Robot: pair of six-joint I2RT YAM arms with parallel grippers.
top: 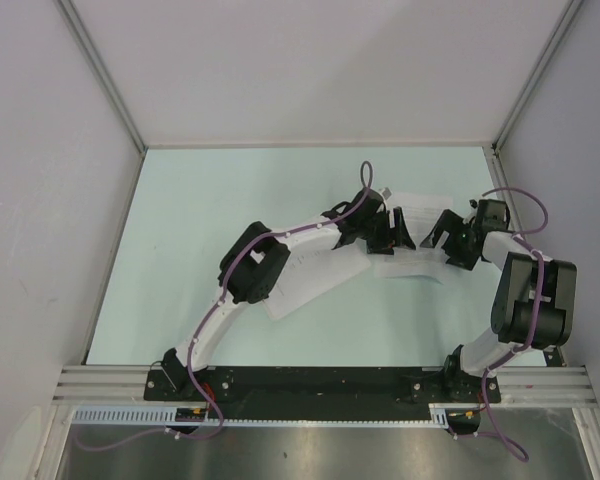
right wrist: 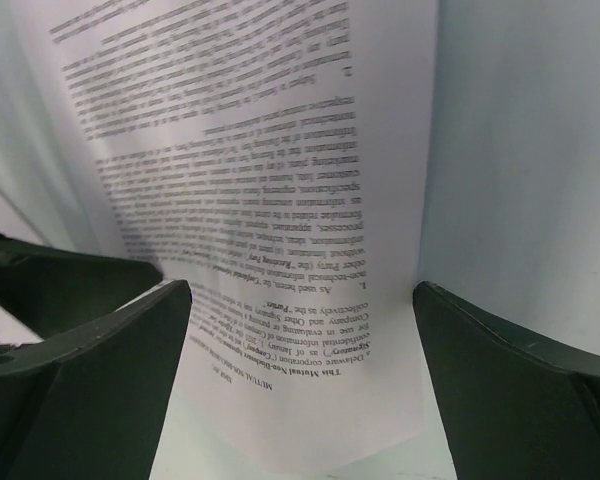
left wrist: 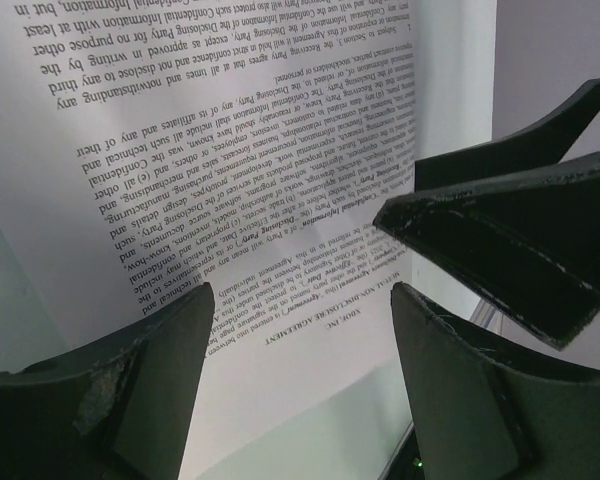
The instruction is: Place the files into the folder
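A densely printed sheet of the files point(left wrist: 230, 170) fills the left wrist view, its near edge over the pale green table point(left wrist: 320, 420). My left gripper point(left wrist: 302, 290) is open, fingers on either side of that edge and not pinching it. In the right wrist view a printed sheet point(right wrist: 280, 200) bows upward between the fingers of my right gripper point(right wrist: 302, 287), which is wide open. From above, both grippers point(top: 385, 235) point(top: 432, 238) face each other over the white sheets point(top: 415, 264). A flat white rectangle point(top: 305, 285) lies under the left forearm; no clip shows, so I cannot tell whether it is the folder.
The right gripper's black fingers point(left wrist: 510, 215) reach into the left wrist view, close to the left gripper. Grey walls point(top: 280, 70) enclose the table on three sides. Both arm bases sit on the black rail point(top: 310, 385) at the near edge.
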